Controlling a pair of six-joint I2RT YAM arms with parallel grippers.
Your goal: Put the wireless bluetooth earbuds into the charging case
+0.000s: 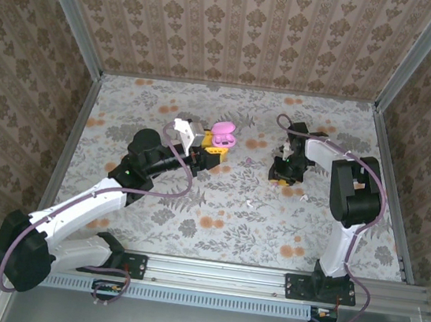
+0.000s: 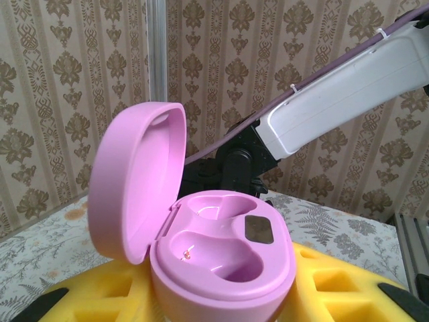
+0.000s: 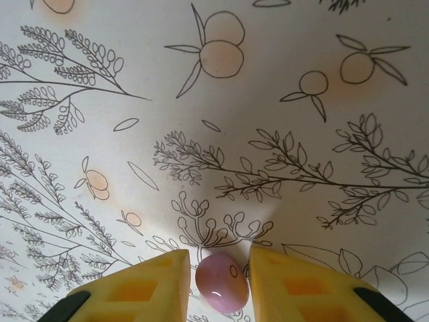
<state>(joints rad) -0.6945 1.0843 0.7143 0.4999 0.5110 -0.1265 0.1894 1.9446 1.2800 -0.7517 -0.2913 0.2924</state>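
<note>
The small glossy pink plastic earbud (image 3: 221, 285) lies between the open yellow pads (image 3: 151, 288) of the right jaws, on the flower-printed surface (image 3: 315, 221), where a soft shadow falls under it. The pink rounded plastic charging case (image 2: 224, 268) is held in the left jaws, its base between their yellow pads (image 2: 335, 288). Its lid (image 2: 137, 178) stands open and is tilted to the left. Both hollows inside the case are empty. From above, the case (image 1: 221, 136) is well apart from the right jaws.
</note>
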